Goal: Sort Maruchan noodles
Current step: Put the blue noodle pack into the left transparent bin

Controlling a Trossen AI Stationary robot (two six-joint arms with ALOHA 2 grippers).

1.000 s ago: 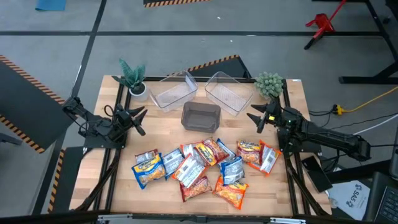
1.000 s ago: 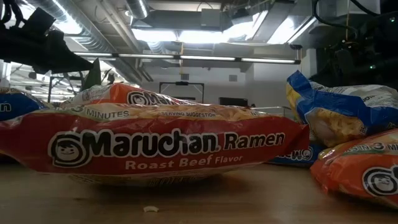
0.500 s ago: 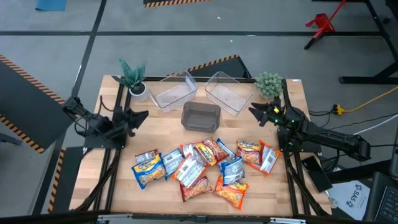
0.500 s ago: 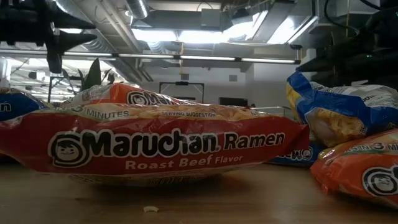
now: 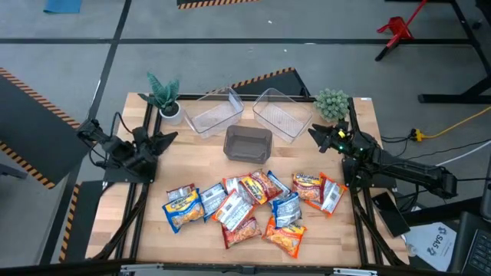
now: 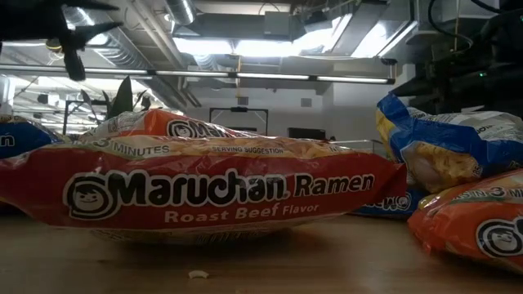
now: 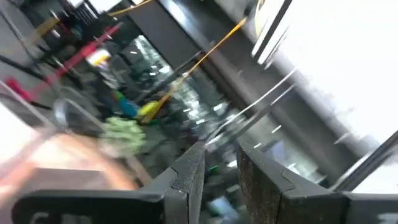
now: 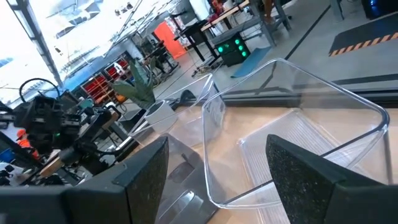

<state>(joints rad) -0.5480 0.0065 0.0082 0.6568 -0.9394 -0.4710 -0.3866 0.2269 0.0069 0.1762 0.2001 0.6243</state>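
High view: the Maruchan noodles [image 5: 249, 203] lie heaped along the table's [image 5: 192, 161] front edge. The left gripper [image 5: 161, 140] hangs at the left edge, fingers nearly together, holding nothing. The right gripper [image 5: 318, 136] hangs at the right edge, fingers spread, beside a clear bin [image 5: 280, 113].

packets [image 5: 245, 205]: orange, blue-yellow, red-white | front packet [image 6: 196, 192]: red, white lettering | bins: two clear [image 5: 211, 113], one grey [image 5: 247, 144] | table [image 5: 199, 149]: pale wood
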